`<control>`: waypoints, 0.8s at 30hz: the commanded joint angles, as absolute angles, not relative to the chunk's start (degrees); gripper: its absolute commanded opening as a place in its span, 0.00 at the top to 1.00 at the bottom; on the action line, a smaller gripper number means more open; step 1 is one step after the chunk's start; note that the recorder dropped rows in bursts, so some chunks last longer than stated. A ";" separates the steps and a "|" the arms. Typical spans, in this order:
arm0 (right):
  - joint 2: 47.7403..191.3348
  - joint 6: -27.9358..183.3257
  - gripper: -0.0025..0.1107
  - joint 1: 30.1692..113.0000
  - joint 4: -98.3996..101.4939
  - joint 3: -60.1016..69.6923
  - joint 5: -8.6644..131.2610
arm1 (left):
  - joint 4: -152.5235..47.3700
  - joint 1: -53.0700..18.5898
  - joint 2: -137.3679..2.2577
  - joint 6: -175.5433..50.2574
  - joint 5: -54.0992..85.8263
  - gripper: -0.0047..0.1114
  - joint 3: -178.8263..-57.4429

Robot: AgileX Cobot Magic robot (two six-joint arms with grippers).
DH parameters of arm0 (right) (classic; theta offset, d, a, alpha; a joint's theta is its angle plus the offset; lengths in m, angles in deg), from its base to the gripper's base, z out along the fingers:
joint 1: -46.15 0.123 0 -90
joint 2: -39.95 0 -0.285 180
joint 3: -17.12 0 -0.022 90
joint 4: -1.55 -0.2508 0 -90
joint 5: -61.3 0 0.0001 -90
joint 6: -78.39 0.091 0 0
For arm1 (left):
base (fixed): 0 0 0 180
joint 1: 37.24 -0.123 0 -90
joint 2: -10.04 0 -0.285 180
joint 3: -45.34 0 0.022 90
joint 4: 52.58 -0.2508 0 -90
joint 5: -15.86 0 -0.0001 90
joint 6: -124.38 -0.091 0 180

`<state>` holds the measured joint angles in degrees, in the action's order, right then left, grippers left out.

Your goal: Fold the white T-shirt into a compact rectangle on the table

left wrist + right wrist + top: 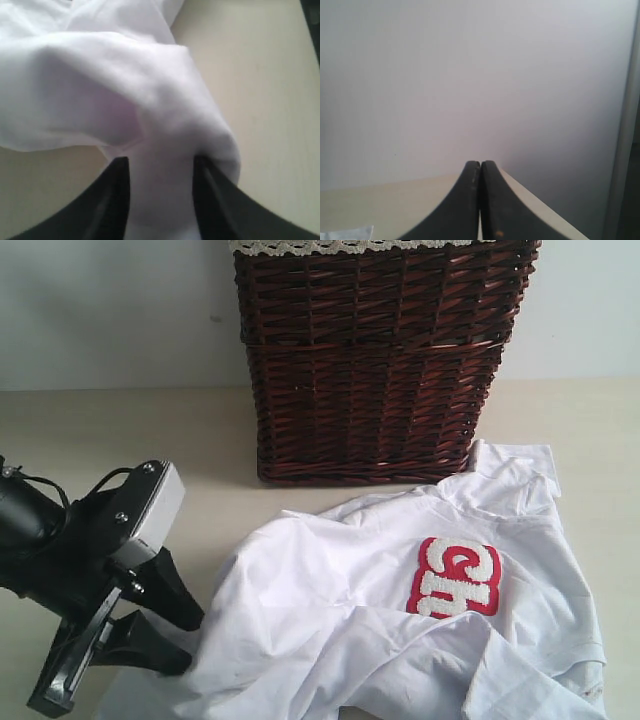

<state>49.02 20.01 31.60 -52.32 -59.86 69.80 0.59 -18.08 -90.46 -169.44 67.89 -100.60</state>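
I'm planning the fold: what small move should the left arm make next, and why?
Probably close the left gripper, then lift it slightly and draw outward: cloth of the white T-shirt is between its open fingers, and the shirt lies crumpled on the table.

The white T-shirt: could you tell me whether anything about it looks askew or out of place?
Yes. The white T-shirt lies crumpled and slanted on the table, not spread flat. Loose folds pile up along its near edge, and a bunch of cloth sits between the fingers of the left claw.
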 commanded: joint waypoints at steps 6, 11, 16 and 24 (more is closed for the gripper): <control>49.16 19.92 0.98 31.74 -51.91 -60.10 69.87 | -2.74 -17.82 -90.40 -163.97 77.49 0.82 -100.92; 49.16 19.92 0.98 31.74 -51.91 -60.10 69.87 | 1.75 -17.82 -90.40 -161.80 81.59 0.96 -100.92; 49.16 19.92 0.98 31.74 -51.91 -60.10 69.87 | 5.53 -15.21 -90.40 -161.19 85.83 0.96 -100.92; 49.16 19.92 0.98 31.74 -51.91 -60.10 69.87 | -6.88 -1.32 -91.80 -155.31 85.83 0.96 -100.92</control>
